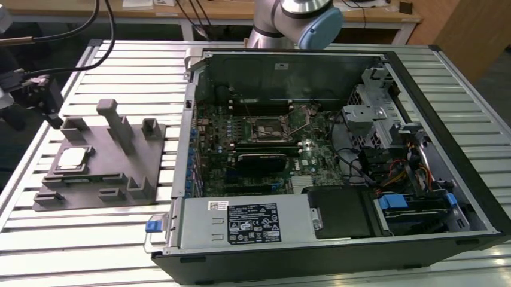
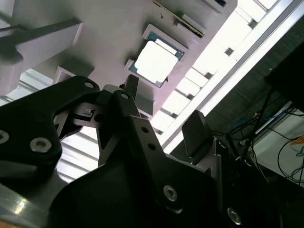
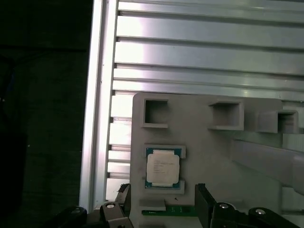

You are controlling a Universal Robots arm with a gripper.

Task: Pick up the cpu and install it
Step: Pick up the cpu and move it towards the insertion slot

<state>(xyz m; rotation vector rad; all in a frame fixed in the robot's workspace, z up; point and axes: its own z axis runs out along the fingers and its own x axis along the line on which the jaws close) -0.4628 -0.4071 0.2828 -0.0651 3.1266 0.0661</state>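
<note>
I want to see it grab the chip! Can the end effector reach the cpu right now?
Probably yes. The cpu lies uncovered on the grey tray, and the open end effector hangs over it with nothing between.

The exterior view stands high and well off, looking steeply down across the table (image 1: 88, 239); it takes in the whole grey tray (image 1: 100, 164) and the open computer case (image 1: 279, 75) beside it. The first wrist view hangs close above the tray, facing straight down past the hand (image 3: 162, 187). The second wrist view sits behind the hand, aimed slantwise along its fingers (image 2: 197, 135) at the tray. All three share the spot on the tray where the cpu (image 3: 162, 167) lies.
</note>
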